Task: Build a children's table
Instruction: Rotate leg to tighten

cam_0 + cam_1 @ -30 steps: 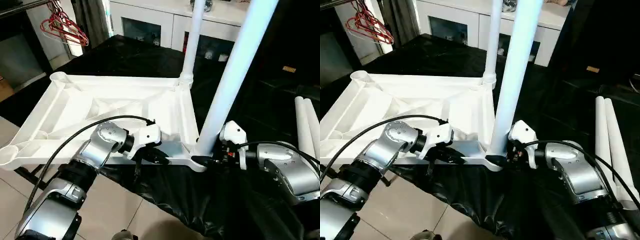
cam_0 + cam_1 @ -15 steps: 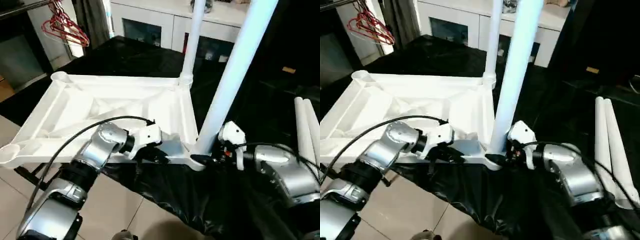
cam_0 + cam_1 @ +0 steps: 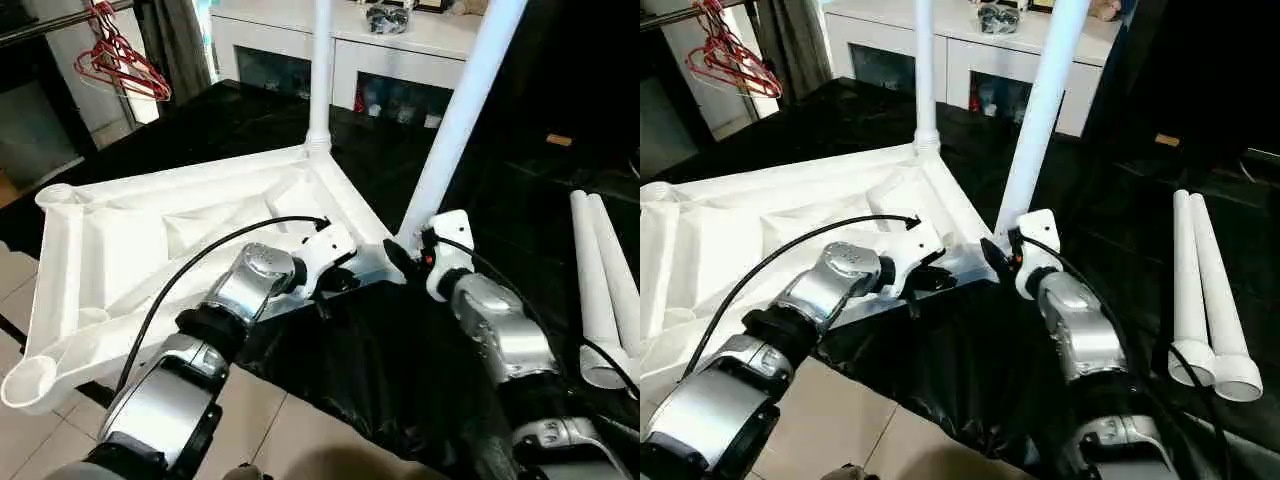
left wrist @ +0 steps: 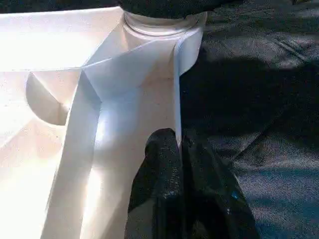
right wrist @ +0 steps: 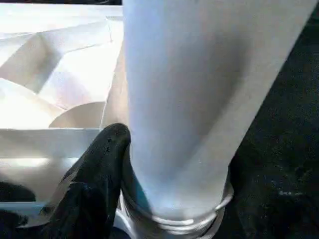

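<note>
1. Left eye view: a white cabinet (image 3: 340, 60) with glass doors runs along the top of the frame, and red hangers (image 3: 118, 60) hang at upper left. A black cloth (image 3: 380, 370) covers the counter; tiled floor (image 3: 290, 440) shows at the bottom. The table top (image 3: 150, 240) lies upside down across the left and middle, its ribbed underside up and a round socket (image 3: 28, 380) at lower left. Two legs stand upright in its corners: the far leg (image 3: 320, 70) at top centre and the near leg (image 3: 455, 120) right of centre. Two spare legs (image 3: 600, 290) lie side by side at the right edge. The left gripper (image 3: 345, 283) sits at the top's near rim, and a black cable (image 3: 220, 260) arcs over that arm.

2. Right eye view: the same layout. The right gripper (image 3: 998, 258) sits at the foot of the near leg, at centre.

3. Left wrist view: the left gripper's fingers (image 4: 164, 169) are pinched together on the thin rim of the top, low in the frame. A socket collar is at top centre, with black cloth to the right.

4. Right wrist view: the near leg fills the middle, seated in its ringed socket at the bottom. One black finger (image 5: 99, 164) presses the leg's lower left side.

No writing or labels can be read.
</note>
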You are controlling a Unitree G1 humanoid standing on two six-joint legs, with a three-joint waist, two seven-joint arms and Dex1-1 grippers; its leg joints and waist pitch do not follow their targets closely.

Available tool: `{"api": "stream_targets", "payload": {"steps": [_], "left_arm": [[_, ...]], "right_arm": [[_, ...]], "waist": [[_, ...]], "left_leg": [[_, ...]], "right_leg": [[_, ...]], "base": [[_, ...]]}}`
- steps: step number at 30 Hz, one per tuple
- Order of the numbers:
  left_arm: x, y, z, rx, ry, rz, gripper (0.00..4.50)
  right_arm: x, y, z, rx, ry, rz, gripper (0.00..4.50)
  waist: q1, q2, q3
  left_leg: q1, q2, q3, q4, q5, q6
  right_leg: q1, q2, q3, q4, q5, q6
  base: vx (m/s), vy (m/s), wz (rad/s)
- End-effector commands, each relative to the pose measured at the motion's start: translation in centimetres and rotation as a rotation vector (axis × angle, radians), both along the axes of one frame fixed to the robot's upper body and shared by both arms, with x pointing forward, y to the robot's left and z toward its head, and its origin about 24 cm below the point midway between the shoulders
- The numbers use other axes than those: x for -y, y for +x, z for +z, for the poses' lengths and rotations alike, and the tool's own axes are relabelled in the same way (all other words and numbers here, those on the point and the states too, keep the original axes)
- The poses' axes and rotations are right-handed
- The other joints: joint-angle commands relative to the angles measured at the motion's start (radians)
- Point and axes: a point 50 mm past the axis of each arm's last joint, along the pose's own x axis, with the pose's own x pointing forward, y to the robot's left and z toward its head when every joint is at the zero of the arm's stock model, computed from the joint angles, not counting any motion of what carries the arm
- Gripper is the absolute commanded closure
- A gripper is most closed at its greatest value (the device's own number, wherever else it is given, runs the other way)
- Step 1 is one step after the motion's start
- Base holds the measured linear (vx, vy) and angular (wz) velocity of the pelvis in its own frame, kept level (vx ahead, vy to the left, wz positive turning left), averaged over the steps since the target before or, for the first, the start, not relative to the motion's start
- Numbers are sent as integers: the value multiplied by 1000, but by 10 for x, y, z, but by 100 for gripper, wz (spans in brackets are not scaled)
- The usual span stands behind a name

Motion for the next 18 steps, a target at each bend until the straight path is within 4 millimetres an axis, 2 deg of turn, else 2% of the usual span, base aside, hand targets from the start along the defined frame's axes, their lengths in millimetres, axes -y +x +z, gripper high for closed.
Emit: {"api": "stream_targets", "payload": {"steps": [1, 5, 11, 12, 15, 18], "left_arm": [[19, 6, 24, 97, -69, -48, 450], [16, 3, 23, 93, -66, -91, 450], [6, -5, 22, 74, -89, -215, 450], [4, -6, 22, 67, -97, -233, 450], [-2, -11, 22, 58, -103, -290, 450], [-8, -15, 22, 45, -98, -339, 450]], "right_arm": [[-16, -10, -21, -109, 23, 69, 111], [-11, -10, -15, -67, -33, 133, 75], [4, -21, -4, -25, -98, 353, 75], [7, -23, -2, -23, -104, 381, 75], [15, -26, 4, -18, -108, 446, 75], [22, -31, 10, -13, -109, 516, 75]], "waist": [[-3, -3, -63], [-2, -2, -64], [6, -4, -69], [4, -4, -69], [6, -6, -70], [7, -5, -69]], "left_leg": [[18, 38, -22, -83, -299, -5], [16, 38, -21, -82, -283, 2], [10, 41, -19, -76, -217, 33], [10, 41, -16, -75, -206, 40], [8, 43, -16, -72, -188, 55], [11, 46, -15, -73, -191, 62]], "right_leg": [[38, -78, 45, -100, -369, -153], [41, -78, 46, -96, -329, -166], [52, -78, 47, -83, -224, -189], [49, -77, 48, -80, -197, -200], [53, -78, 48, -74, -157, -225], [51, -78, 47, -73, -151, -236]], "base": [[0, 0, 0], [0, 0, 0], [0, 0, 0], [0, 0, 0], [0, 0, 0], [0, 0, 0]]}}
